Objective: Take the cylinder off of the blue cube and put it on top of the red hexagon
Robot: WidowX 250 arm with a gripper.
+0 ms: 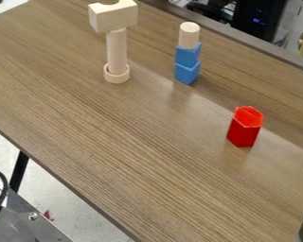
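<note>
Cylinder [189,34] atop blue cubes [187,64], red hexagon [245,127] apart

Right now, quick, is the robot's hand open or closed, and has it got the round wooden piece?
Hand: can't tell if it's open or closed, but it isn't holding the round wooden piece, which stands on the upper blue block.

A pale cylinder [189,34] stands upright on two stacked blue cubes [187,63], well apart from the red hexagon [245,127].

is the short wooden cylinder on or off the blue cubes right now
On: the cylinder stands upright on the upper blue cube, its base meeting the cube's top.
</note>
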